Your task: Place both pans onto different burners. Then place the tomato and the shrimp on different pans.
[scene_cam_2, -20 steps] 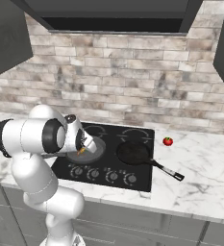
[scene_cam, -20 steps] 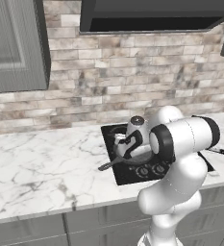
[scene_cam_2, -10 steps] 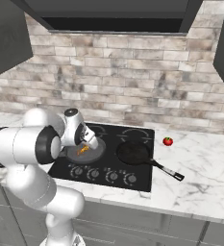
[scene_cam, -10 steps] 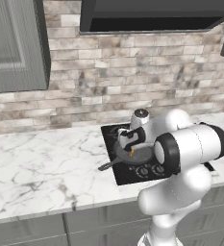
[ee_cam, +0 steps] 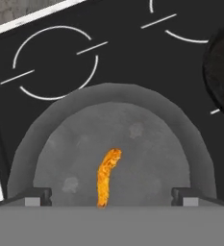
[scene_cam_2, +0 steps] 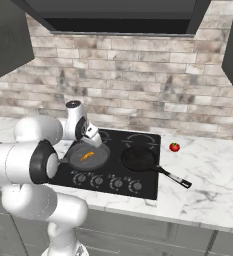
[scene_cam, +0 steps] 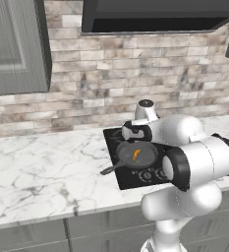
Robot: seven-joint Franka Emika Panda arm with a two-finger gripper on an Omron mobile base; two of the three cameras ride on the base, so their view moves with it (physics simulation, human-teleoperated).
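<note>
Plainly unmarked — shrimp (ee_cam: 107,176) in grey skillet (ee_cam: 147,139)

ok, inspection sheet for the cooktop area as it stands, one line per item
Surface: glossy black cooktop set in a white marbled counter.
Job's things: dark grey skillet on the front left burner, with the thin curved orange shrimp lying in it; blacker long-handled pan on the front right burner, with nothing in it; small red tomato with green top on the counter right of the cooktop, not in a pan.
Clutter: nothing seen.
Pincer: pincer open, holding nothing, above the skillet.
Cables: nothing seen.
Surroundings: grey-brown brick backsplash, dark range hood, grey cabinets.
</note>
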